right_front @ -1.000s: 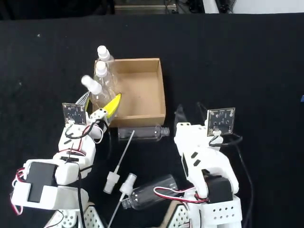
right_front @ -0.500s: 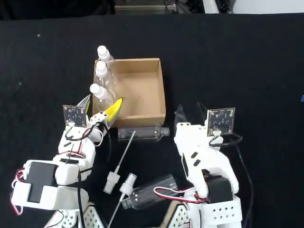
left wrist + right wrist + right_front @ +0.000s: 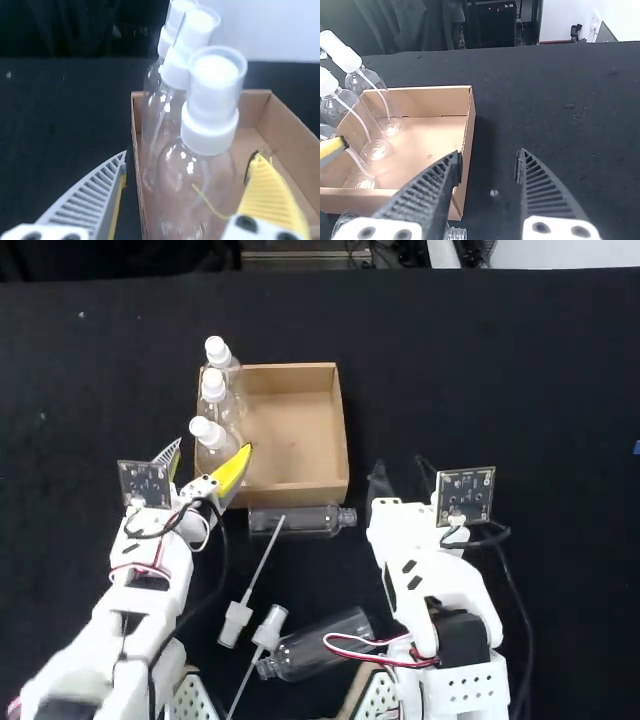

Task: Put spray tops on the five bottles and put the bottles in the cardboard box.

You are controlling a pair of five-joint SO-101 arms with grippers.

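High view: left gripper jaws spread, straddling white-capped clear plastic bottle, which stands in brown cardboard box. Right gripper jaws released. Three boxed. Next: cap uncapped clear bottle lying on black bench.

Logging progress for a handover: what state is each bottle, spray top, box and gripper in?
Capped bottles: three, upright in cardboard box.
Bottle by the box: uncapped, lying down.
Bottle near the arm bases: uncapped, lying down.
Spray tops: two, loose on table.
Left gripper: open.
Right gripper: open, empty.
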